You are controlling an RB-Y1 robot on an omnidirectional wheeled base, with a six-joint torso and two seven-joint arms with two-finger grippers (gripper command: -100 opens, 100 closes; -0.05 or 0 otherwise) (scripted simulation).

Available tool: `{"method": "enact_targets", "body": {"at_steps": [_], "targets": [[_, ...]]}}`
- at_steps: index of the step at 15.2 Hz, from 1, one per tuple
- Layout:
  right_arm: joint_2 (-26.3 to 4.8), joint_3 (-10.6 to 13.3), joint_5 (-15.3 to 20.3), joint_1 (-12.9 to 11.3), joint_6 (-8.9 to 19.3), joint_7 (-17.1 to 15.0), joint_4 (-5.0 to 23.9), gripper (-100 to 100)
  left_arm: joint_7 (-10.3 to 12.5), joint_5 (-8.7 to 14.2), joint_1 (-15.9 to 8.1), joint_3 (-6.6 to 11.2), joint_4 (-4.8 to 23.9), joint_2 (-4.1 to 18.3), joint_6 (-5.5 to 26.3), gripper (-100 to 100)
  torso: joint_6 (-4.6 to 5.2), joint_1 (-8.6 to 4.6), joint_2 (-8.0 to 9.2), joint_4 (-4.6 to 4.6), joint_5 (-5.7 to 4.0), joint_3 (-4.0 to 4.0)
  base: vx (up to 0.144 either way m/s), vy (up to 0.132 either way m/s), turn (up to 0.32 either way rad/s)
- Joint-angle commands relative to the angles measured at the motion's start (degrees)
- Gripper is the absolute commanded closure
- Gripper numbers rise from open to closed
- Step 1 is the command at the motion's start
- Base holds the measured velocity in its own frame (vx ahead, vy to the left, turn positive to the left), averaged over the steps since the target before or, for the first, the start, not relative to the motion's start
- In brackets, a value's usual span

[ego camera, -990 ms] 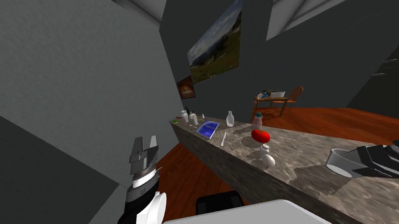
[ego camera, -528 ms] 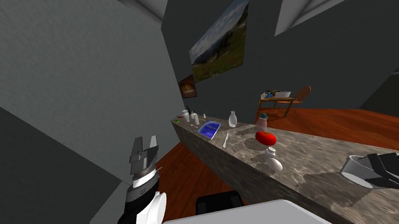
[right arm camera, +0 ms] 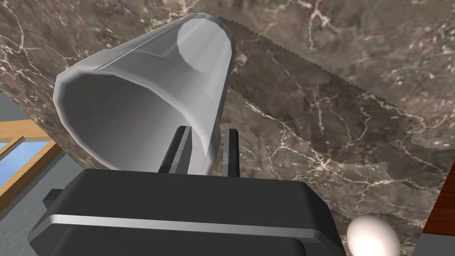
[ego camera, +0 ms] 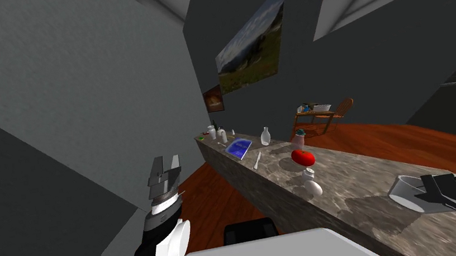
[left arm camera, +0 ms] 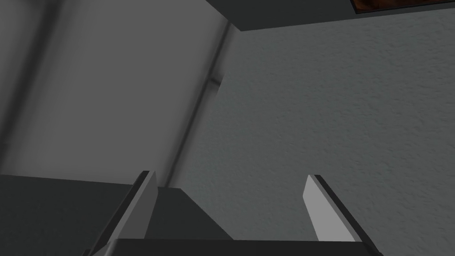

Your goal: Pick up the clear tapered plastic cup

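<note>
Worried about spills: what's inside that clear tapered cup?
Inside the clear tapered cup: one grey finger of the right gripper, nothing else. Its body hides only part of the near rim.

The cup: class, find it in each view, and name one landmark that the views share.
Head view: cup low at the right, over the marble counter.
Right wrist view: cup straight ahead, its wall pinched by the right gripper.
Left wrist view: the left gripper, open.
Shared landmark: the marble counter.
</note>
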Motion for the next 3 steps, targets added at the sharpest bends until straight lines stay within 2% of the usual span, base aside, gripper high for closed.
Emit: {"method": "enact_targets", "body": {"at_steps": [1,3], "targets": [[-1.91,-1.05,-1.30,1.51,-0.31,-0.24,-0.93,100,0.00,0.00,0.00,0.00,0.00,0.00,0.00,0,0.00,0.00,0.00,0.00,0.00,0.00,-0.034,0.018,-0.091],[-1.67,-0.84,-1.03,1.12,-0.45,-0.31,-0.58,100,0.00,0.00,0.00,0.00,0.00,0.00,0.00,0,-0.02,0.08,0.10,0.02,0.03,0.05,-0.031,0.015,-0.045]]}}
